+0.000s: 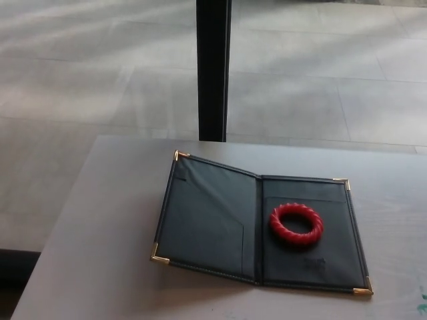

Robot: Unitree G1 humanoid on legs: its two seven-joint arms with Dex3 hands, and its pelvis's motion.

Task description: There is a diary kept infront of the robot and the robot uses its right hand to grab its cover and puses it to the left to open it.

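Observation:
The dark diary [213, 220] lies open on the grey table [100, 233], its cover spread to the left, with gold corner caps on its corners. A red ridged ring [296, 224] rests on the right inner panel. Neither of my hands shows in the head view.
A black vertical post [213, 67] stands just behind the table's far edge. Beyond it is pale tiled floor [80, 80]. The table's left edge runs diagonally at the picture's left. A small teal mark [423, 299] sits at the right border.

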